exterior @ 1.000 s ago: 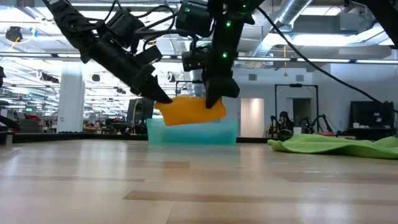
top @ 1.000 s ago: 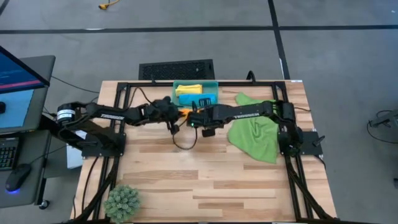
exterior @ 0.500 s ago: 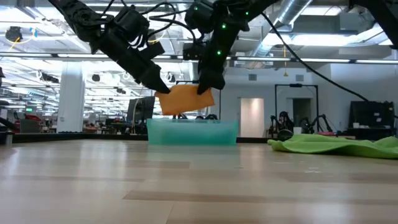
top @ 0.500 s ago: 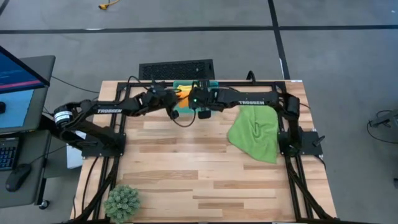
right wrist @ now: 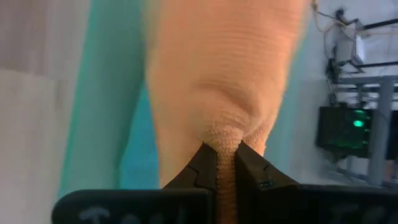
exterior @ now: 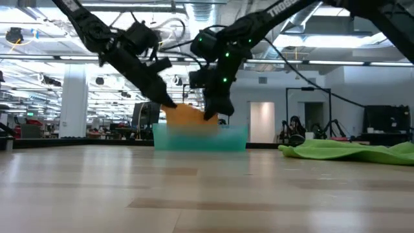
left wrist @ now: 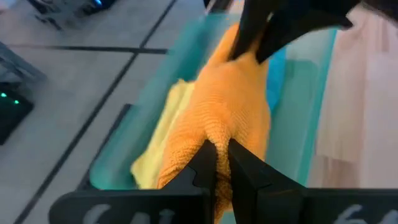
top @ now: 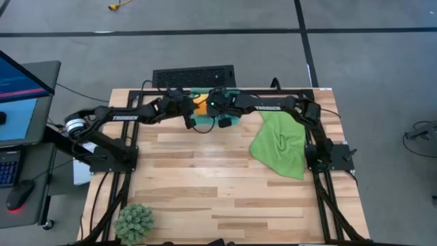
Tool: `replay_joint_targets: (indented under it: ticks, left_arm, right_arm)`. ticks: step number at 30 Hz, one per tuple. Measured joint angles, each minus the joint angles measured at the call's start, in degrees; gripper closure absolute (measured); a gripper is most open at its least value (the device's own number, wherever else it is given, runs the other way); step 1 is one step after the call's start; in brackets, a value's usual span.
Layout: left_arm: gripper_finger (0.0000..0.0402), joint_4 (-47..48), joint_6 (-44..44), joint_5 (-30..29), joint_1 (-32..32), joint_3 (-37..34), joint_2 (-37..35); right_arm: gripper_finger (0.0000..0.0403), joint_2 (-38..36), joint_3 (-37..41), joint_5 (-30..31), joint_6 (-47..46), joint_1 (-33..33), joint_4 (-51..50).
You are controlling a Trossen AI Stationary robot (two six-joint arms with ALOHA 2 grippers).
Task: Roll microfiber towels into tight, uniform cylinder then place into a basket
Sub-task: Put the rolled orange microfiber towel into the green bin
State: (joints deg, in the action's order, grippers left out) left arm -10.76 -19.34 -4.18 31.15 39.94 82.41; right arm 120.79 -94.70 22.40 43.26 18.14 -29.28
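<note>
Bare tabletop [top: 205, 178] up front; green towel [top: 280, 145] at right.

Both arms are matte black, built of jointed segments, with white TROSSEN lettering along the forearms. Loose black cables loop off them near the wrists. A small green light glows on the right arm by its wrist. Each hand ends in two flat, dark, angular fingers [left wrist: 239, 168] with squared tips.

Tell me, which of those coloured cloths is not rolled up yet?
The green towel. It lies spread and rumpled on the table, away from the basket, while the orange towel, rolled, hangs between both grippers above the basket.
</note>
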Motion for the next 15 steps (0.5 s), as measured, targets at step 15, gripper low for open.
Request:
replay_joint_targets:
  ticks: [15]
  left_arm:
    - [0.0393,1.0,2.0,6.0,-1.2,0.0,8.5]
  right_arm:
    - [0.0359,3.3,-0.3,0.3,0.1,-3.9,-6.9]
